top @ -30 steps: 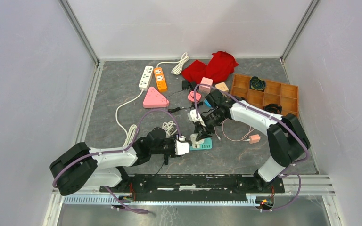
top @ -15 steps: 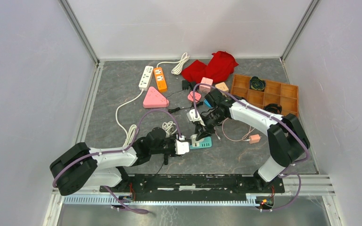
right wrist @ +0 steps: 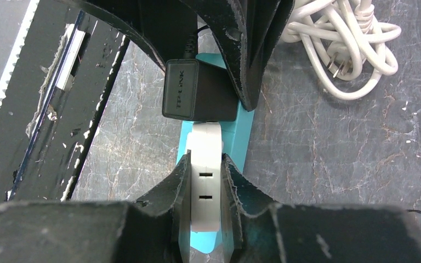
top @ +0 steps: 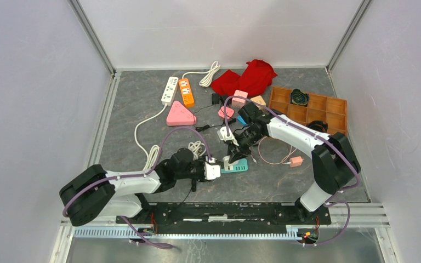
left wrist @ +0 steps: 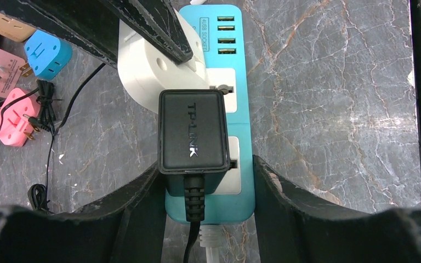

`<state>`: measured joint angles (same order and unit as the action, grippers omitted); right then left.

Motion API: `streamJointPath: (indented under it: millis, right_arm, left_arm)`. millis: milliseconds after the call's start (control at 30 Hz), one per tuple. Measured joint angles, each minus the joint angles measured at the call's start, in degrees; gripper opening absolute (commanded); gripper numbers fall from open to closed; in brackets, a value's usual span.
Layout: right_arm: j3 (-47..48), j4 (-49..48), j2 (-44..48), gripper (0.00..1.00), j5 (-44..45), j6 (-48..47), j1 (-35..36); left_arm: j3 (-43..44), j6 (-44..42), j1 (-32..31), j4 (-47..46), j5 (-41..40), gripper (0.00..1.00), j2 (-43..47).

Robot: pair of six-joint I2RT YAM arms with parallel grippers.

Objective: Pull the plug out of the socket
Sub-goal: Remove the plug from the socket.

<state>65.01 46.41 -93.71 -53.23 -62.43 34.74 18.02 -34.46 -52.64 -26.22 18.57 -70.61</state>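
Right gripper (right wrist: 204, 167) pinches the white plug (right wrist: 204, 139), jaws narrower than a second ago; plug sits in the teal strip (left wrist: 219, 211) marked "4USB SOCKET". Left gripper (left wrist: 207, 171) clamps the strip's end, beside the black adapter (left wrist: 192, 131) lettered "TP-LINK".

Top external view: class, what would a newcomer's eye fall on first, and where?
The teal power strip in the table's middle, near the arms, draws the eye: the left arm's jaws pinch its cable end, and the right arm's jaws clamp a white plug on it. A black adapter sits plugged in beside that plug. Behind, a red cloth lies by the back wall.
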Motion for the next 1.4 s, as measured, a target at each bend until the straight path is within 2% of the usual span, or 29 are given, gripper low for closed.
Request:
streamJointPath:
  millis: [367, 867, 1033, 1400]
  right_arm:
    - [1.95, 2.75, 1.01, 0.00, 0.22, -0.85, -1.84]
    - [2.99, 1.90, 4.87, 0.00, -0.87, -0.20, -5.33]
    - [0.20, -4.52, 8.02, 0.00, -0.90, 4.44, -7.89]
    - [-11.67, -25.51, 16.09, 0.00, 2.08, 18.32, -14.27]
  left_arm:
    - [0.87, -0.02, 0.11, -2.25, -0.13, 0.02, -4.72]
    - [0.87, 0.00, 0.11, -2.23, -0.09, 0.02, -5.60]
    - [0.87, 0.00, 0.11, -2.23, -0.09, 0.02, -5.60]
    - [0.85, 0.09, 0.11, -1.57, -0.11, 0.02, -4.85]
